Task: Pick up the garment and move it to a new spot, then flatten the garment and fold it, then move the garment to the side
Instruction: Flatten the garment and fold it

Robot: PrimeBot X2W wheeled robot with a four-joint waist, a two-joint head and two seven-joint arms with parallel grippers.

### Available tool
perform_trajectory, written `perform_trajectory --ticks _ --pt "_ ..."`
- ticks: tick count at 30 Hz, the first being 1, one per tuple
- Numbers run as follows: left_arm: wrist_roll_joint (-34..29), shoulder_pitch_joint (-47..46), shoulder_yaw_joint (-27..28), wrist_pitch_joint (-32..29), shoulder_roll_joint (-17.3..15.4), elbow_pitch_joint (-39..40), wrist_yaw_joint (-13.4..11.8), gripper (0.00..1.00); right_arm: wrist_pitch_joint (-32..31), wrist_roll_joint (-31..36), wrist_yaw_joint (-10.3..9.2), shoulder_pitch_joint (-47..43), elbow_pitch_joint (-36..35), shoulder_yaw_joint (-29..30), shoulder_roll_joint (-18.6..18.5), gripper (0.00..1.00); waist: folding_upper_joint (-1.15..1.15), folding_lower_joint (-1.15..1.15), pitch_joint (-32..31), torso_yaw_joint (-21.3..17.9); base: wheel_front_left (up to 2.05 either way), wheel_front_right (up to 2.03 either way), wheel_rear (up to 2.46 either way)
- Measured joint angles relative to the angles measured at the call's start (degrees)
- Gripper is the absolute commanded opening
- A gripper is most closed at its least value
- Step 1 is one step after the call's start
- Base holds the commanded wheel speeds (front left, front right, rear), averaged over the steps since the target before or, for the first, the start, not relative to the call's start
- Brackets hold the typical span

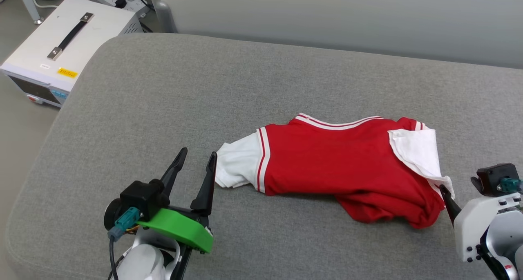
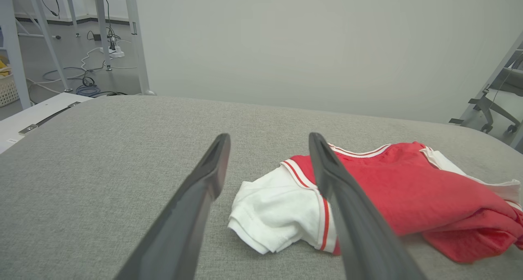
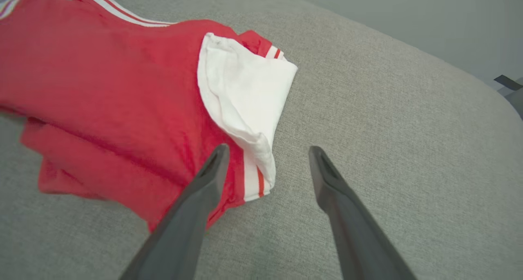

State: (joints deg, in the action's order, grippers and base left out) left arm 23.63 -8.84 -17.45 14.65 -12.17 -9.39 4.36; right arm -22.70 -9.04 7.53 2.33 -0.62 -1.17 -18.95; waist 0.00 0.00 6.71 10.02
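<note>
Both jaws stand wide open, empty, flanking the garment [image 1: 339, 169].

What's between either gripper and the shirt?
Nothing visible. The left gripper stands open just off the garment's white sleeve, with bare grey cushion between them. The right gripper is open right at the edge of the other sleeve.
</note>
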Motion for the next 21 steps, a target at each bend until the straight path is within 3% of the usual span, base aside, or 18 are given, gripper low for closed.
perform_trajectory --ticks 8,14,15,16,17,21 --pt "-0.11 -1.16 -0.40 0.01 0.75 -0.81 0.80 1.00 -1.66 0.01 0.00 5.06 5.80 -5.90 -4.02 1.00 0.00 0.00 2.27 1.74 0.00 0.00 0.00" --pt "-0.16 -2.15 -0.41 0.01 1.03 -0.94 1.03 1.00 -0.41 0.37 0.00 8.23 9.85 -7.15 -4.41 1.00 0.00 0.00 3.75 2.91 0.00 0.00 0.00" --pt "-0.31 -2.16 -0.40 0.01 1.04 -0.96 1.04 1.00 -0.40 0.37 0.00 8.58 10.49 -7.14 -4.38 0.61 0.00 0.00 4.00 3.06 0.00 0.00 0.00" --pt "-0.38 -2.16 -0.35 0.01 1.05 -0.97 1.05 1.00 -0.21 0.32 0.00 8.84 10.99 -7.08 -4.26 0.11 0.00 0.00 4.25 3.18 0.00 0.00 0.00" --pt "-0.38 -2.17 -0.33 0.01 1.08 -0.97 1.22 1.00 0.23 0.27 0.00 9.04 11.23 -6.84 -3.98 0.00 0.00 0.00 4.44 3.26 0.00 0.00 0.00" --pt "-0.47 -2.18 -0.15 0.01 1.29 -1.22 1.45 1.00 1.69 0.10 0.00 9.96 11.90 -5.55 -2.82 0.00 0.00 0.00 4.89 3.25 0.00 0.00 0.00"
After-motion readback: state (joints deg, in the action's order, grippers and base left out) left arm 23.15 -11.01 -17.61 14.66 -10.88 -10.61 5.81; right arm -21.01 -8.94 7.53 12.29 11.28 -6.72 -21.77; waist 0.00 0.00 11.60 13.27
